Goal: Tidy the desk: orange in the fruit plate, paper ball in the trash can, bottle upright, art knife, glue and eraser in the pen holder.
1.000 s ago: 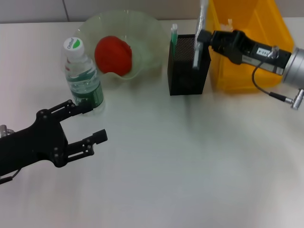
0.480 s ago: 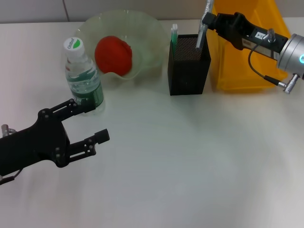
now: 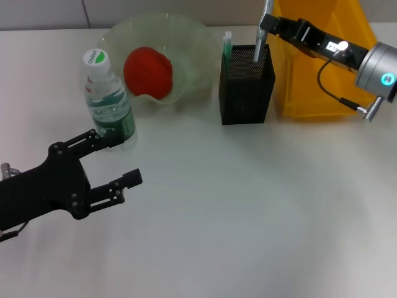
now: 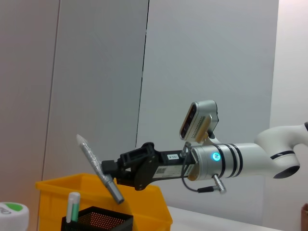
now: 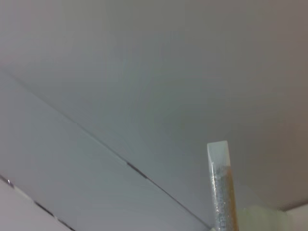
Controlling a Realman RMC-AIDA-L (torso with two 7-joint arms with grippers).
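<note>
Above the black mesh pen holder [image 3: 246,84], the right gripper [image 3: 270,26] pinches a slim grey stick-shaped art knife [image 3: 261,34] near its middle — tilted, lower tip at the holder's mouth. It looks light, stiff and smooth, so a mid-shaft hold suits it. Low over the plain white desk [image 3: 248,211], the left gripper [image 3: 111,162] hovers, fingers spread, beside the upright clear plastic bottle [image 3: 107,99] — grey wall panels behind.

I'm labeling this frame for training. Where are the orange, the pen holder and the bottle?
orange [image 3: 147,72]: head view, middle of its red-orange surface, in the fruit plate.
pen holder [image 3: 245,98]: head view, front black mesh wall.
bottle [image 3: 111,110]: head view, green label on its upright body.
</note>
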